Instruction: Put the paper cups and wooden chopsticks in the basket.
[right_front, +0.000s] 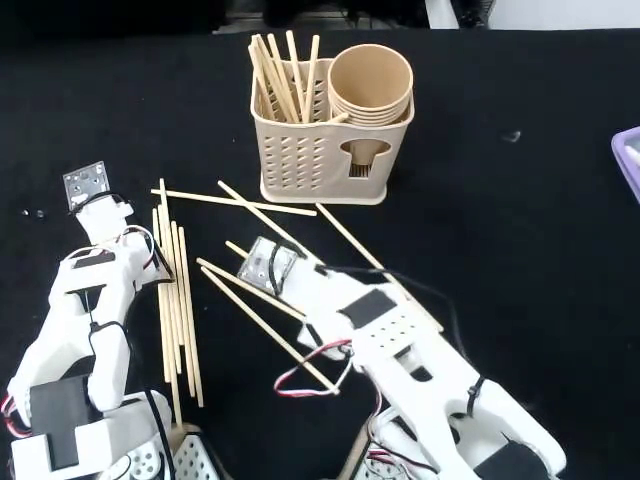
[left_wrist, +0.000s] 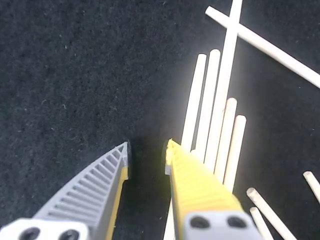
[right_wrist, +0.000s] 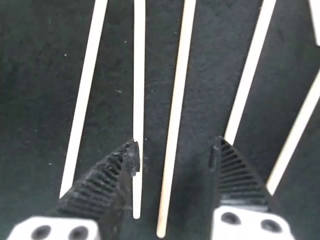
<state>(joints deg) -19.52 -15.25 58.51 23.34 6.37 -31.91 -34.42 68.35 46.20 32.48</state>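
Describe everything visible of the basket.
The basket is beige and plastic-looking, with perforated walls and a flared base. It stands upright on the black table, toward the far side. One compartment holds wooden chopsticks leaning on end, the other a stack of paper cups behind a keyhole-shaped cutout. A loose chopstick lies just before its base; whether they touch is unclear.

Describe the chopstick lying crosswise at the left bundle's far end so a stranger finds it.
Start at the beige basket at the table's far side. Just before its base one chopstick runs sideways toward the bundle on the left. Its neighbours slant or run lengthwise; it alone lies nearly level, crossing the bundle's longest stick.
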